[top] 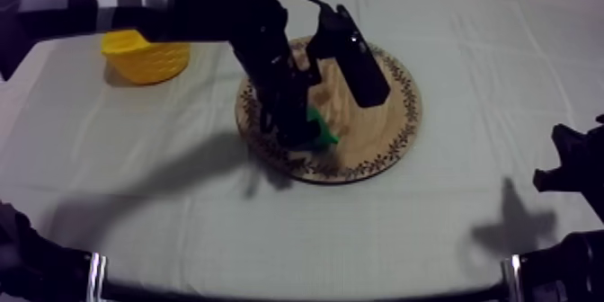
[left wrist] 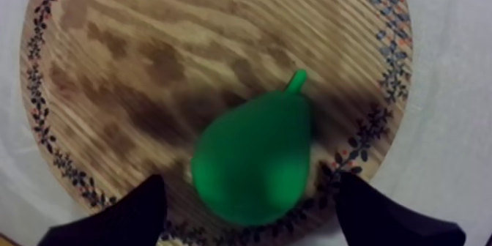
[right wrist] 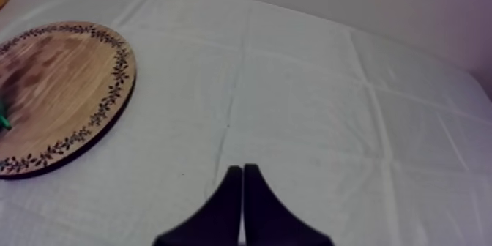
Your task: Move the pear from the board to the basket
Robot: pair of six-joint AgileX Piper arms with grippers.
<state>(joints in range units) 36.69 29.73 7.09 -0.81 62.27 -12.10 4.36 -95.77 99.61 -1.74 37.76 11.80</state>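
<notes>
A green pear (left wrist: 252, 157) lies on the round wooden board (left wrist: 183, 44), close to its patterned rim, stem pointing toward the board's middle. My left gripper (left wrist: 252, 216) hovers right over it, open, one black finger (left wrist: 135, 216) on each side of the pear and apart from it. In the top view the left arm reaches in from the upper left, and its gripper (top: 301, 137) is down at the pear (top: 322, 131) on the board (top: 377, 144). The yellow basket (top: 144, 57) stands at the back left. My right gripper (right wrist: 241, 190) is shut, low over the cloth.
The board (right wrist: 66, 95) lies to the left of my right gripper, with bare cloth between them. The left arm's dark shadow falls on the cloth to the left of the board. My right gripper (top: 566, 166) rests at the table's right edge.
</notes>
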